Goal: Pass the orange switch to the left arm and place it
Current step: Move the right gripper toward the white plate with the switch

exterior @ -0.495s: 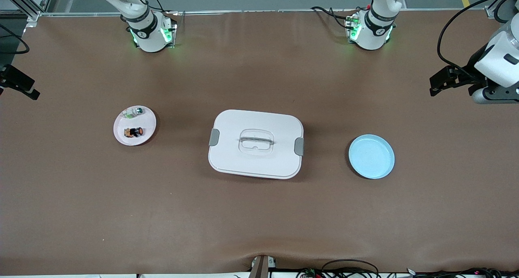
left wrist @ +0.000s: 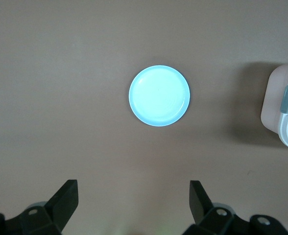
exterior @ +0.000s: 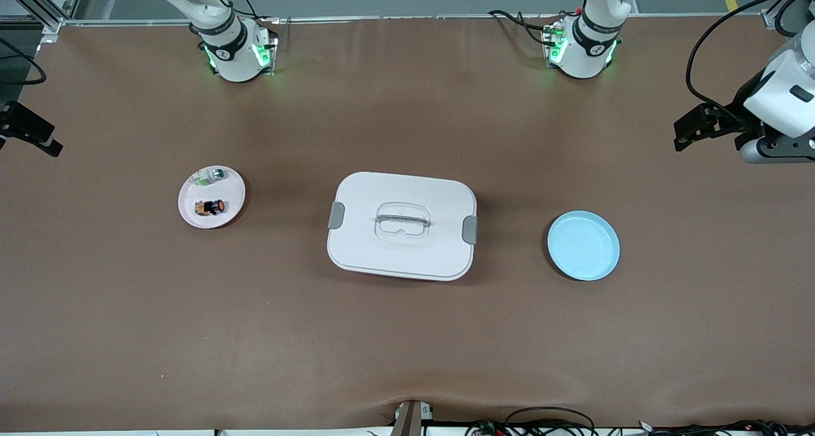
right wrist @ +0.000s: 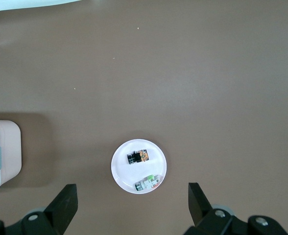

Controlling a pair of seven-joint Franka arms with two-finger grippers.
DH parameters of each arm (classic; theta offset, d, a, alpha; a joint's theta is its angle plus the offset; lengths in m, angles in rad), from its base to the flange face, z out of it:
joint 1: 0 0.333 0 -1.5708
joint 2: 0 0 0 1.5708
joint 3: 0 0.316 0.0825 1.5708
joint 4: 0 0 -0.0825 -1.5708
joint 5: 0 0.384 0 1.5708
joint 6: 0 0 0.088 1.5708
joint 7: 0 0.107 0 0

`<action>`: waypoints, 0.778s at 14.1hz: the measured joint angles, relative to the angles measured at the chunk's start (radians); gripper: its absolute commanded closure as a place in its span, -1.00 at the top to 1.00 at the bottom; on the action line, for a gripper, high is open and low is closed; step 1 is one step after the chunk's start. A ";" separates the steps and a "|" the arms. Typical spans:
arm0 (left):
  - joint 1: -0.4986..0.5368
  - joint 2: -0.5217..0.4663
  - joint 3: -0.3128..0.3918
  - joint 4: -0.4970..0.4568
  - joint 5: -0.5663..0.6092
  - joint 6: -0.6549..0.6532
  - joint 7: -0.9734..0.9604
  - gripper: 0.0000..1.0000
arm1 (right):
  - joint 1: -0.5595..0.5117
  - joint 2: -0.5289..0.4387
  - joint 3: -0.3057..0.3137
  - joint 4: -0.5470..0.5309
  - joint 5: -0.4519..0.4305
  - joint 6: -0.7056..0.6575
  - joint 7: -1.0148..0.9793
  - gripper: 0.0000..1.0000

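We find the left gripper with its jaws spread wide and nothing between them, held high over the table at the left arm's end; in its wrist view the blue plate lies well below it. The right gripper likewise stands wide apart and empty, high over the right arm's end of the table, with the pink plate below it. In the front view only part of each arm shows at the table's edges, the left arm at one end and the right arm at the other.

We record the orange switch lying on its side on the pink plate, with the green-capped part on the same plate, farther from the front camera and apart from the switch. In the right wrist view the orange switch and the green-capped part lie just beside each other without touching.

The box sits closed at mid-table between the two plates, well apart from each, its grey latches at both short sides. The blue plate holds nothing.
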 measured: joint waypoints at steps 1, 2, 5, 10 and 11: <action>0.000 0.000 0.000 0.000 0.000 0.000 0.000 1.00 | 0.000 0.000 0.000 0.000 0.000 0.000 0.000 1.00; 0.000 0.000 0.000 0.000 0.000 0.000 0.000 1.00 | 0.000 0.000 0.000 0.000 0.000 0.000 0.000 1.00; 0.000 0.000 0.000 0.000 0.000 0.000 0.000 1.00 | 0.000 0.000 0.000 0.000 0.000 0.000 0.000 1.00; 0.000 0.004 0.000 0.000 0.000 0.000 0.000 1.00 | 0.009 0.005 0.002 0.000 0.000 -0.003 0.000 1.00; 0.000 0.007 0.000 0.000 0.000 0.000 0.000 1.00 | 0.010 0.008 0.002 0.000 0.000 -0.003 -0.005 1.00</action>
